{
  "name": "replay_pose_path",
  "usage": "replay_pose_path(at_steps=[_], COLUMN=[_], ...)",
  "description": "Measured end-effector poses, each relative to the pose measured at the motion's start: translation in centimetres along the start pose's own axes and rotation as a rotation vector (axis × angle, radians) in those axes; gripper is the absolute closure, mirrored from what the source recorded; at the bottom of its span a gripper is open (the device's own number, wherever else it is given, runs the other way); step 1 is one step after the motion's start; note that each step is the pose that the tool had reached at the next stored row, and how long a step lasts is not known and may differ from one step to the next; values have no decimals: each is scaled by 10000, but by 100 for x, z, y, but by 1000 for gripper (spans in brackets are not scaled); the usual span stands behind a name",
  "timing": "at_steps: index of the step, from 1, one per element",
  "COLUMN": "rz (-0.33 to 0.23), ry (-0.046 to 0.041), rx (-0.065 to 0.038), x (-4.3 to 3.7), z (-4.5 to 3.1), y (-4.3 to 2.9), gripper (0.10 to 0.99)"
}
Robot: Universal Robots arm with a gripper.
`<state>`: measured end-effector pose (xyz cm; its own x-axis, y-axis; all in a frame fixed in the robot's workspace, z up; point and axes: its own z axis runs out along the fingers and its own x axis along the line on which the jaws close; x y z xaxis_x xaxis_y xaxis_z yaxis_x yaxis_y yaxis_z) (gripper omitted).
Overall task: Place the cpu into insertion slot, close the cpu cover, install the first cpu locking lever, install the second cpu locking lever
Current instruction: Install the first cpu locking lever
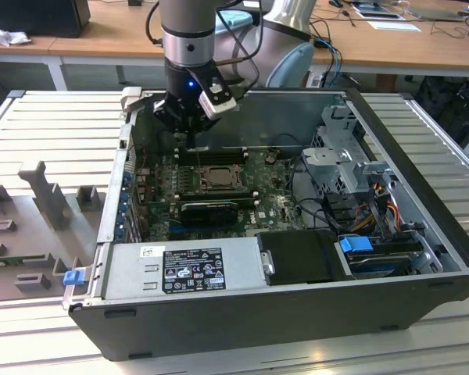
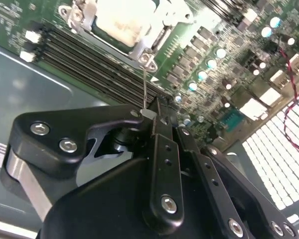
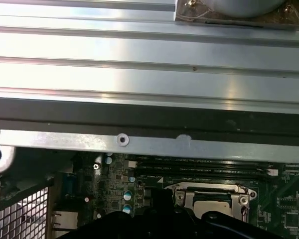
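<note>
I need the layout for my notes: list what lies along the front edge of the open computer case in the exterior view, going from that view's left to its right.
Blue latch → power supply box → black drive cage → blue clip.

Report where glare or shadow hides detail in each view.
Second wrist view: the cpu is washed out to a white patch, and the gripper is dark in the foreground. First wrist view: bright glare on the ribbed table. Exterior view: the motherboard sits in the case's shade.
</note>
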<state>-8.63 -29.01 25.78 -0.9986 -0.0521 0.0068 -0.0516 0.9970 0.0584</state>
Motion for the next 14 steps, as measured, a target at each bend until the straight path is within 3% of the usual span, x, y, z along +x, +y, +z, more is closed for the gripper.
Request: replay_pose_path(at_steps=[12,14], rz=[-2,0], ry=[0,-4], rx=[7,-33], x=[-330,-374], z=[13,19], y=[-18,-21], gripper=[980,980])
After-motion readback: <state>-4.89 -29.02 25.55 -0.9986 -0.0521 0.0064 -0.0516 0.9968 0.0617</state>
